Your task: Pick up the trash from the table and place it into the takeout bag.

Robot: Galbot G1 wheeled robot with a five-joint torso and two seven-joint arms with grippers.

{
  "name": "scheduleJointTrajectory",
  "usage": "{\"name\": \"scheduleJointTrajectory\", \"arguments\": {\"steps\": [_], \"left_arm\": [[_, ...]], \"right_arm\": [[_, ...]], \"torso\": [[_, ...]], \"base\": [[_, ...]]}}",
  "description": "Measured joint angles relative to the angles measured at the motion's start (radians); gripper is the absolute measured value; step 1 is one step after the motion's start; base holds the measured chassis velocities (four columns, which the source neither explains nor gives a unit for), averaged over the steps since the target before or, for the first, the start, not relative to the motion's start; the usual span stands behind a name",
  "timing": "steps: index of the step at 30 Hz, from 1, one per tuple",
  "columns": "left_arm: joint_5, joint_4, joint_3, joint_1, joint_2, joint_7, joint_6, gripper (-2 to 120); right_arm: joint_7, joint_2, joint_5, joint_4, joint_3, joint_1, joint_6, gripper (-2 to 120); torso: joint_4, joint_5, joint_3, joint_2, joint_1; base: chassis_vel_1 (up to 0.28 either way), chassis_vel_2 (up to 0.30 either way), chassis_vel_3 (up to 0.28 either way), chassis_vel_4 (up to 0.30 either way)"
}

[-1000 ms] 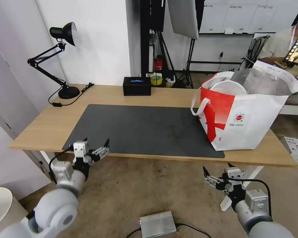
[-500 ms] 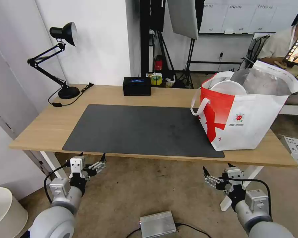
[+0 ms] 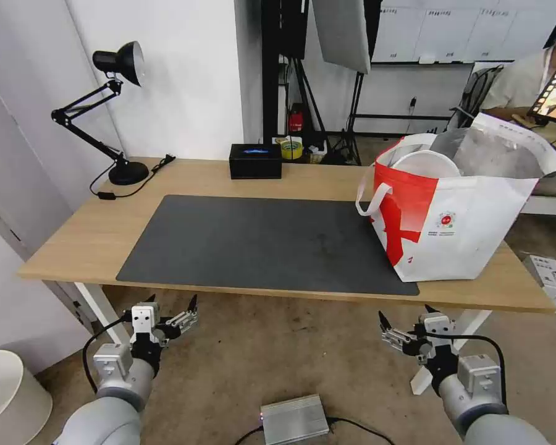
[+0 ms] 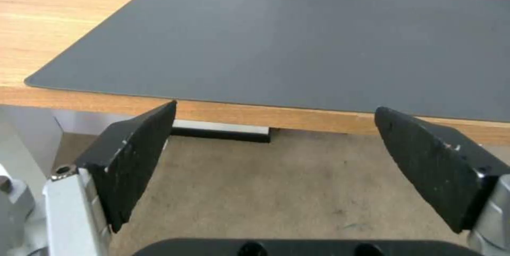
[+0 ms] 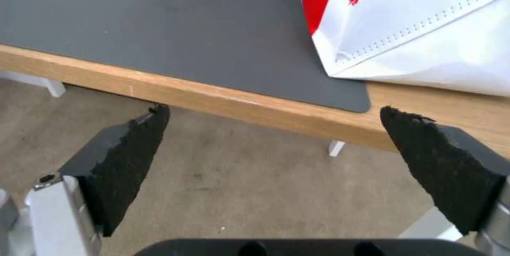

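The takeout bag (image 3: 457, 213), white with a broad red marking and foil lining, stands upright on the right end of the table (image 3: 92, 238), partly on the dark grey mat (image 3: 265, 244). Of the trash, a white round bowl (image 3: 426, 165) shows inside the bag's mouth. My left gripper (image 3: 172, 303) hangs open below the table's front edge at the left, with nothing between its fingers (image 4: 141, 160). My right gripper (image 3: 404, 315) is open and empty too, below the front edge under the bag. The bag's lower corner (image 5: 414, 28) lies just beyond the right gripper (image 5: 273, 108).
A black tissue box (image 3: 255, 161) sits at the table's back edge and a black desk lamp (image 3: 120, 111) at the back left. On the floor lie a silver box (image 3: 293, 419), a white bin (image 3: 6, 395) and a carton (image 3: 553, 275).
My left gripper has sunk from the mat's front left corner to below the table edge and drawn back toward me, staying open. The right arm has not moved.
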Motion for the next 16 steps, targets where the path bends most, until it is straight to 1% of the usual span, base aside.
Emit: {"name": "scheduleJointTrajectory", "arguments": {"steps": [16], "left_arm": [[-0.002,0.0,0.001,-0.002,0.001,-0.001,0.002,100]], "right_arm": [[0.0,0.0,0.0,0.0,0.0,0.0,0.0,100]], "torso": [[0.0,0.0,0.0,0.0,0.0]], "base": [[0.0,0.0,0.0,0.0]]}}
